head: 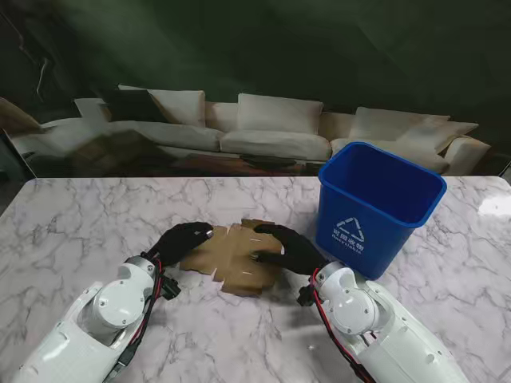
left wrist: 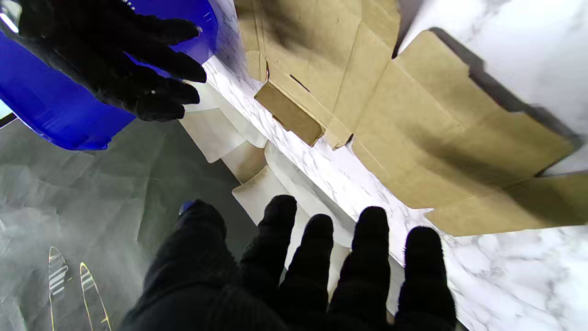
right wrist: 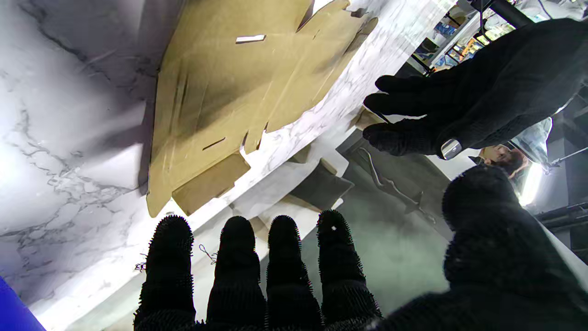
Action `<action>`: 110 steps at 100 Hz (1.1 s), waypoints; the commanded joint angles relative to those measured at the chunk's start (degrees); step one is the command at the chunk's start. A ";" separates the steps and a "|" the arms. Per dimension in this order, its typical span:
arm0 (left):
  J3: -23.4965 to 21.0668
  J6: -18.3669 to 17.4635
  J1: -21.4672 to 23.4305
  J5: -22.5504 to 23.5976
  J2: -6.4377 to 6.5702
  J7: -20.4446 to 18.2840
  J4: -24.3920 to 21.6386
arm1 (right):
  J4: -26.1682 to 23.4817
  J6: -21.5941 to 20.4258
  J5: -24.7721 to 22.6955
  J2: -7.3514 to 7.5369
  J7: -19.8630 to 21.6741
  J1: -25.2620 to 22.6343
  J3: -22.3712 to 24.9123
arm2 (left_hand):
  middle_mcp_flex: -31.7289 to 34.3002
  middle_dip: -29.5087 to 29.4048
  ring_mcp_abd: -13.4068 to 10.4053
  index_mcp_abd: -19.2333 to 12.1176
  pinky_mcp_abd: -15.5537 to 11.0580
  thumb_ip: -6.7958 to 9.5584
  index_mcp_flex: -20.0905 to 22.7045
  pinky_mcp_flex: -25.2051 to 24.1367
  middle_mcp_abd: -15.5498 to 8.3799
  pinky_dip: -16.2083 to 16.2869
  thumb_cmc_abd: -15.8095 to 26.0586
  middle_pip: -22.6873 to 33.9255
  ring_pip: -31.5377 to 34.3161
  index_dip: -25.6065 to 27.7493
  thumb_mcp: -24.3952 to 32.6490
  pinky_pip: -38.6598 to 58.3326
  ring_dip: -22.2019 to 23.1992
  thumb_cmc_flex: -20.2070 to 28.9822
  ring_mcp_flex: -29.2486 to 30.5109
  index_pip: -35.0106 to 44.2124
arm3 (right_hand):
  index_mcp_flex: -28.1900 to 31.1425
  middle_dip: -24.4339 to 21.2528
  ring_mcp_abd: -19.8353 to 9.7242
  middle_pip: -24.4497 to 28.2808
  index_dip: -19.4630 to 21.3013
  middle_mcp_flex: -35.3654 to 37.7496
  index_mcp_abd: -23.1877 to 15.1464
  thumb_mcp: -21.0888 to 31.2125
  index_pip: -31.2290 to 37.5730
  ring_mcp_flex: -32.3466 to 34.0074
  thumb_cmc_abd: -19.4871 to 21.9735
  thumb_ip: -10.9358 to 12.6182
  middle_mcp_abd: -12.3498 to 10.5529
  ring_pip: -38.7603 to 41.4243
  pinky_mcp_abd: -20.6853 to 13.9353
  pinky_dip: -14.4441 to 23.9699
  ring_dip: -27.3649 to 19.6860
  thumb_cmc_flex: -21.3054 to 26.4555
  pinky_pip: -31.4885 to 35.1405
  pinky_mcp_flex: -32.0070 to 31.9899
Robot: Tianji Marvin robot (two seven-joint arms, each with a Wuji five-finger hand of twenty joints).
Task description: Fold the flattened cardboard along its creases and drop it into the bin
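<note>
The flattened brown cardboard (head: 234, 268) lies flat on the marble table (head: 88, 223), its flaps and slots spread out. My left hand (head: 185, 238), in a black glove, is over the cardboard's left edge with its fingers apart. My right hand (head: 289, 247) is over the right part, also spread. In the left wrist view the cardboard (left wrist: 436, 138) stays apart from my left hand (left wrist: 317, 276), and the right hand (left wrist: 115, 59) shows in front of the bin (left wrist: 46, 110). The right wrist view shows the cardboard (right wrist: 220, 92), my right hand (right wrist: 257, 280) and the left hand (right wrist: 482, 92). Neither hand holds anything.
The blue bin (head: 375, 209) stands upright and open on the table just right of the cardboard, close to my right hand. Beyond the table's far edge is a backdrop with a white sofa (head: 271, 128). Bare marble stretches to the left.
</note>
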 commanded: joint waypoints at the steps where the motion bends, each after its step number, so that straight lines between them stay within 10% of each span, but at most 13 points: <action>1: 0.03 -0.05 -0.05 -0.22 -0.17 -0.76 0.04 | 0.04 0.20 -0.09 -0.08 0.23 -0.05 -0.19 | 1.34 0.64 -0.25 -0.95 0.89 1.55 0.71 -0.39 -0.29 0.44 2.77 0.47 -0.23 0.03 -0.32 -0.64 -0.05 -0.95 0.39 0.07 | 0.41 0.35 -1.20 0.56 -0.28 0.45 -2.56 -1.17 0.49 0.40 1.59 1.12 -1.14 0.52 0.24 0.95 1.77 0.67 -0.76 -0.60; 71: -0.14 -0.54 -0.15 0.17 -0.16 -0.52 0.24 | -2.05 -1.21 -1.74 0.46 1.45 0.48 -1.15 | 1.38 0.64 -0.23 -0.97 0.88 1.55 0.70 -0.39 -0.27 0.45 2.78 0.47 -0.22 0.02 -0.32 -0.65 -0.04 -0.99 0.41 0.07 | 0.54 -1.03 -1.39 -2.39 -1.82 0.02 -2.28 -1.07 -0.82 -0.70 2.13 1.09 -0.70 -0.76 -2.90 -0.25 0.57 -0.18 -2.27 0.25; 110: -0.10 -0.57 -0.16 -0.02 -0.16 -0.61 0.07 | 1.80 -2.44 -0.06 -0.23 3.47 9.35 -6.54 | 1.41 0.65 -0.22 -0.97 0.90 1.55 0.62 -0.39 -0.21 0.46 2.79 0.49 -0.24 0.00 -0.32 -0.64 -0.05 -0.96 0.38 0.03 | 2.16 0.53 -1.41 0.74 -1.56 1.08 -1.55 -0.96 0.93 1.77 1.88 1.18 -0.37 1.26 -3.92 -0.11 1.17 0.63 1.50 2.26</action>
